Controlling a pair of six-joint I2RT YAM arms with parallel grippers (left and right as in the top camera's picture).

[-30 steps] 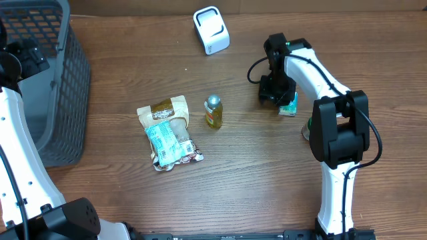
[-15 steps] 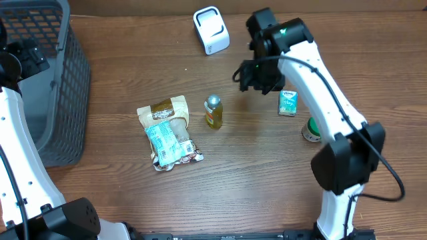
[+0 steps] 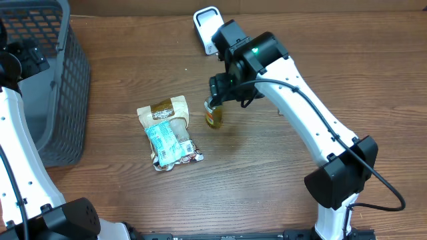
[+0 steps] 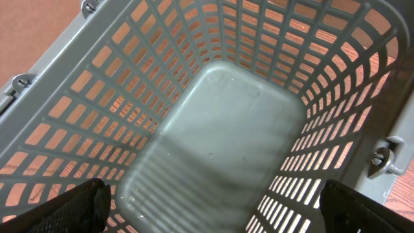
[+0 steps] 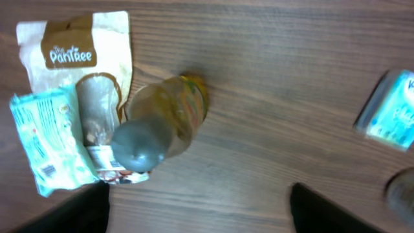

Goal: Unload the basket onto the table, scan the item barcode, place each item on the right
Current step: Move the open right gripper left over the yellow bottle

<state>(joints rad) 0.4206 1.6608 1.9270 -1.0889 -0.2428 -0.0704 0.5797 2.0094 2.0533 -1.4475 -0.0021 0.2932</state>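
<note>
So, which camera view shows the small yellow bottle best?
The right wrist view: the bottle is whole and close. Overhead, the right arm partly covers its top. The left wrist view shows only the basket.

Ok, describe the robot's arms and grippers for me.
The left arm and right arm have white links, black joints and thin black cables. A small green light glows near the right wrist. The left gripper and right gripper have black fingers.

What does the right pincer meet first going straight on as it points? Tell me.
Probably the small bottle, standing below the open right pincer, slightly left of centre. Depth is unclear, so it may pass beside it onto the table.
</note>
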